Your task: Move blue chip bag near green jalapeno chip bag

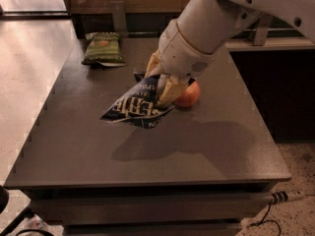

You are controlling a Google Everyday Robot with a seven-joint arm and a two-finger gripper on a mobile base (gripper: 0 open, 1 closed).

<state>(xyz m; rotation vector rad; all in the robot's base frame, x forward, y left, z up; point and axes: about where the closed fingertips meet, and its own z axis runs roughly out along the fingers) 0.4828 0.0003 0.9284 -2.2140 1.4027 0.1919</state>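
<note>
Spreading across most of the view, the dark tabletop (74,146) carries everything here. The robot's pale arm (216,18) slants down from 1 o'clock toward the middle of the surface. At its tip the end effector (161,82) sits just above the tabletop's centre, its yellowish fingers (170,90) clamped on the upper right part of the blue chip bag (138,107).

The bag hangs from that grip, crumpled, with its white lettering facing up and its loose end pointing toward 8 o'clock. Its shadow (162,141) falls on the tabletop toward 6 o'clock, apart from the bag, so the bag looks raised off the surface.

The green jalapeno chip bag (102,48) lies flat near the far left corner, at about 11 o'clock from the blue one and well apart from it. An apple (189,95) rests on the tabletop at 3 o'clock of the end effector, just beside the fingers.
</note>
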